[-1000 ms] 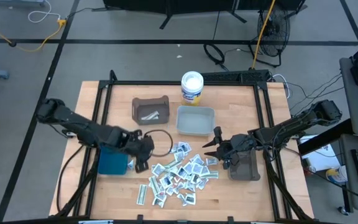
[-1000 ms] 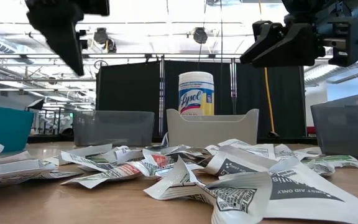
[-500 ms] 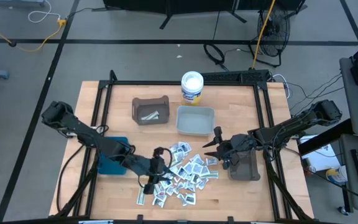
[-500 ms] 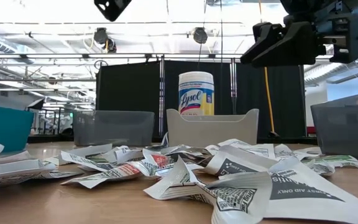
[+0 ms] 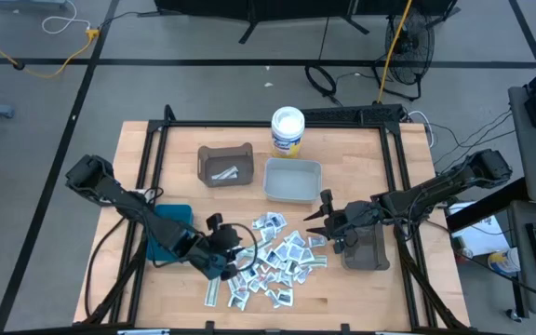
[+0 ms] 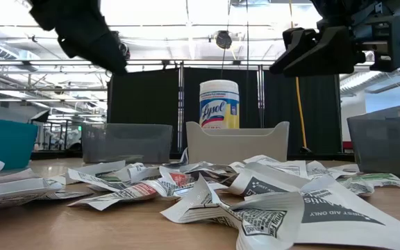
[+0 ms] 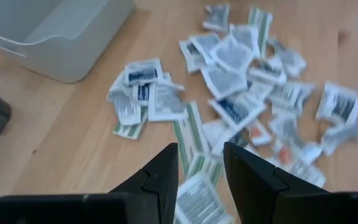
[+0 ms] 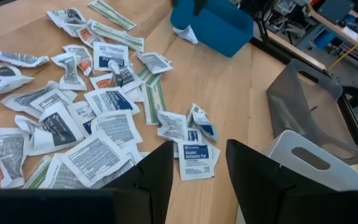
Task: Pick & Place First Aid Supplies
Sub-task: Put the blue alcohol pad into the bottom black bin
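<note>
The first aid supplies (image 5: 273, 256) are lying in a loose pile on the counter (image 5: 361, 279), near the middle of its front edge. Four bins are sitting around the pile: a blue bin (image 5: 167, 237) toward the left edge, a brown bin (image 5: 225, 165) and a pale bin (image 5: 292, 180) toward the back, and a grey bin (image 5: 366, 249) toward the right edge. A white tub (image 5: 288, 129) is standing at the back edge.

The left gripper (image 5: 220, 261) is hanging over the left side of the pile. Its jaws are standing a little apart and holding nothing. The right gripper (image 5: 322, 221) is waiting above the right side of the pile, its jaws also a little apart and holding nothing.

To do this step well, the left gripper should probably go for one packet at the edge of the pile, so it is not grabbing two at once.

The left wrist view is showing single packets lying apart. The low view is showing how curled the packets are.
</note>
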You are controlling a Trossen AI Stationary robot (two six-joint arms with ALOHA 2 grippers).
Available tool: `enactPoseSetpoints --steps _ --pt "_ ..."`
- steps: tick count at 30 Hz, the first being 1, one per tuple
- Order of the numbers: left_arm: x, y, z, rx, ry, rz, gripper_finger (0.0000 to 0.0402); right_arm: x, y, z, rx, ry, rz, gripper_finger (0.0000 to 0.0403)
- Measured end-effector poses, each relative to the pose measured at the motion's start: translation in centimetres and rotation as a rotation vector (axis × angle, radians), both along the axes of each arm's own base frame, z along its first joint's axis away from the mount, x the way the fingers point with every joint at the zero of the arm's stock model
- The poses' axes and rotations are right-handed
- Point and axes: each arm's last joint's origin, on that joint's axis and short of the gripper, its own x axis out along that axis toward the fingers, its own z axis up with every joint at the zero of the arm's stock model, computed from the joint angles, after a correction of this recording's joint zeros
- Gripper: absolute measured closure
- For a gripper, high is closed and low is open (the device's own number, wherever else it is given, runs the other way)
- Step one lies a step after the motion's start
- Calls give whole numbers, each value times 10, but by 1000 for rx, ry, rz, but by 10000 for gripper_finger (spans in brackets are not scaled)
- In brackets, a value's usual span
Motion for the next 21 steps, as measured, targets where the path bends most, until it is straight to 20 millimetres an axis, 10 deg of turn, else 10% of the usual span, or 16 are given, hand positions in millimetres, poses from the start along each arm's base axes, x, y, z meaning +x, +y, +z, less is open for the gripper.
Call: enactPoseSetpoints --steps 15,21 --pt "2 9 2 332 1 -58 268 32 12 43 120 114 77 261" --pt "2 19 3 449 4 18 268 59 17 18 295 354 153 261"
